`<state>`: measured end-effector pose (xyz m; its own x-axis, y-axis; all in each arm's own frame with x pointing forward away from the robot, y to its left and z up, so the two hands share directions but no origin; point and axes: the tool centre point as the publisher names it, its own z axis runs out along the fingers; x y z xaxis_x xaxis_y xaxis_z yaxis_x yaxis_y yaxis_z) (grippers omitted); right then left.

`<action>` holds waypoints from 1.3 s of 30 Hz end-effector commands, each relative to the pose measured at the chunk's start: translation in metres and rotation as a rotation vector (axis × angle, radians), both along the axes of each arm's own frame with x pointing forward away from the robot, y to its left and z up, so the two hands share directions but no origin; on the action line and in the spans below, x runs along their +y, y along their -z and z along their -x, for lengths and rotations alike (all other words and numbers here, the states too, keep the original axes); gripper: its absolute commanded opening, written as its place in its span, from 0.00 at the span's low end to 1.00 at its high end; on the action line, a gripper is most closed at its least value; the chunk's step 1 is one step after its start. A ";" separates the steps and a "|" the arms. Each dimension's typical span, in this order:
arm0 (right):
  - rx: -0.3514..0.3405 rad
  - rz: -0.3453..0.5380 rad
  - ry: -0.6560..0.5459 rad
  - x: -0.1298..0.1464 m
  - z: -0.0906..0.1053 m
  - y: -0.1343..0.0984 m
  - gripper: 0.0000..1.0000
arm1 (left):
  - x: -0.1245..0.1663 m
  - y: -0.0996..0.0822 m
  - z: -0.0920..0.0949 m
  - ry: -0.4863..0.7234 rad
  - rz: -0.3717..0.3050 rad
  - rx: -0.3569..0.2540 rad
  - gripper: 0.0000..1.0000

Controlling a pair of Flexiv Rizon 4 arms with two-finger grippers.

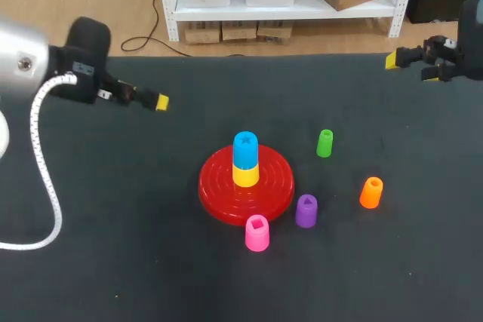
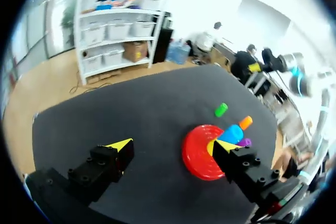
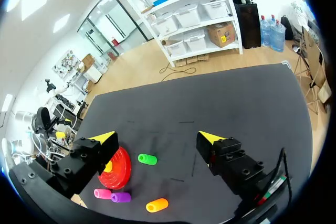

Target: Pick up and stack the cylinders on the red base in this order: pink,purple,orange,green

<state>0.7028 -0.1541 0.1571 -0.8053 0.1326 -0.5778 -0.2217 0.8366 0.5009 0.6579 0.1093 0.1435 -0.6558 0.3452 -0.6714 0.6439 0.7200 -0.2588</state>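
In front of the red base (image 1: 219,186), just beside its rim and near the purple cylinder (image 1: 306,211), the pink cylinder (image 1: 256,233) offers little clearance, so the left gripper (image 2: 172,148) or right gripper (image 3: 157,139), both empty with fingers apart, may knock a neighbour on descent.

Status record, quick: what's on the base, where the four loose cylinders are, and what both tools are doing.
base: red base, central
on base: yellow cylinder, blue cylinder on top
pink cylinder: upright, by base's robot-side edge
purple cylinder: upright, right of pink
orange cylinder: upright, farther right
green cylinder: upright, right of base, far side
left tool: open, empty
right tool: open, empty
task cylinders stacked: none
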 end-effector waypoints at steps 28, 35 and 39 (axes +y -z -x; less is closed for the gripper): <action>0.000 -0.001 -0.001 0.000 0.000 0.000 1.00 | 0.048 0.006 0.060 0.370 0.202 -0.394 1.00; 0.000 -0.001 -0.001 0.000 0.000 0.000 1.00 | 0.049 0.006 0.063 0.295 0.139 -0.351 1.00; 0.000 -0.001 -0.001 0.000 0.000 0.000 1.00 | 0.049 0.006 0.063 0.295 0.139 -0.351 1.00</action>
<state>0.7028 -0.1542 0.1570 -0.8053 0.1328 -0.5777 -0.2214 0.8366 0.5010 0.5995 0.1585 0.1374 -0.2749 0.3831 -0.8818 0.8902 0.4479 -0.0829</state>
